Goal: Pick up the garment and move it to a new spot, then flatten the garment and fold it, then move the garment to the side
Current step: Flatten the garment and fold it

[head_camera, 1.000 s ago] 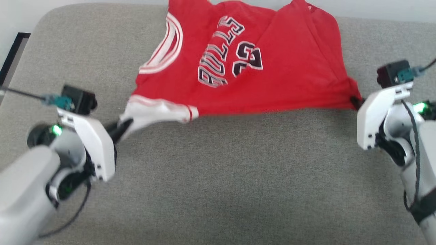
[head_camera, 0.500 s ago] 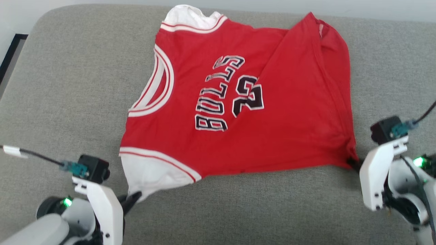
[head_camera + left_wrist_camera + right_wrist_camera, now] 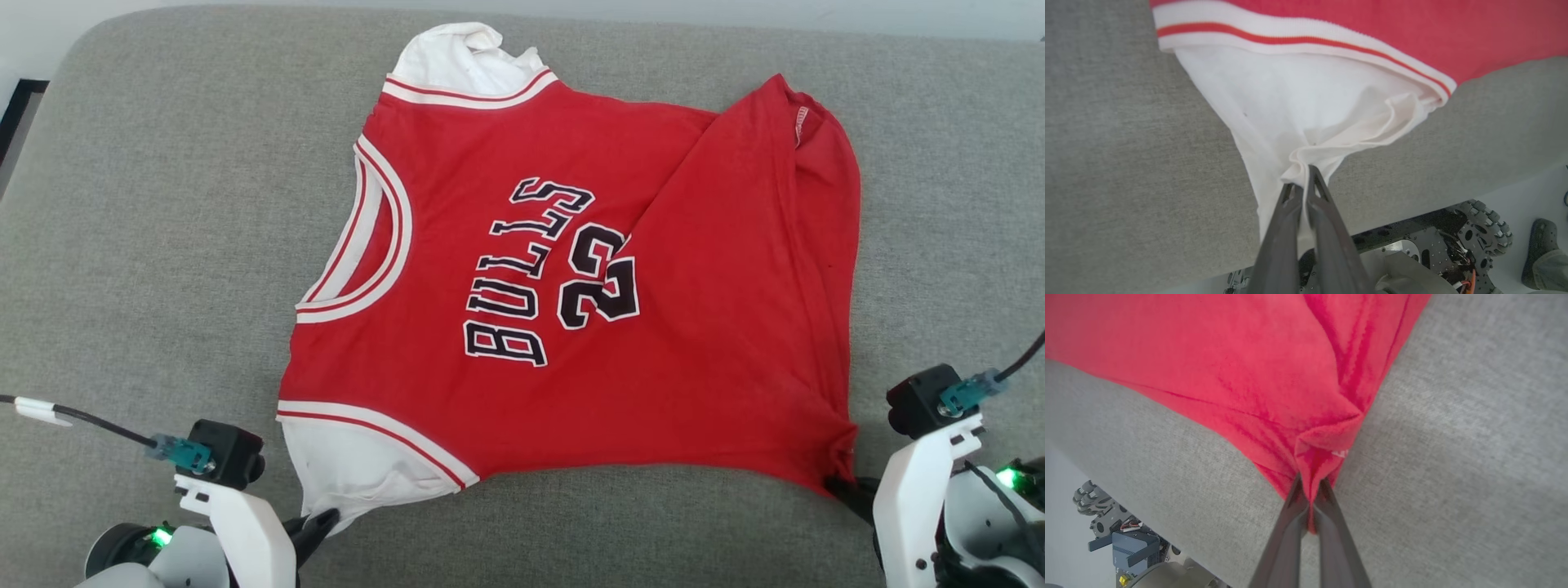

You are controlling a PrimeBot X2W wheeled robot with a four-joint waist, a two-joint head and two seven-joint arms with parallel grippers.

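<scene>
Grey cushion (image 3: 163,204): garment (image 3: 694,343) crnrs nipped by left gripper (image 3: 325,519), right gripper (image 3: 839,487).

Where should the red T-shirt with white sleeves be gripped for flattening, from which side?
Thin red T-shirt: pinch white sleeve tip and red hem corner from the robot's side; they end its nearest edge, so pulling apart spreads it.

A grey fabric-covered worktop (image 3: 163,245) with rounded corners spans the head view. A thin black frame edge (image 3: 18,106) sits at upper left. At the left wrist view's lower right, a dark shoe-like shape (image 3: 1545,261) rests on pale floor (image 3: 1527,192).
</scene>
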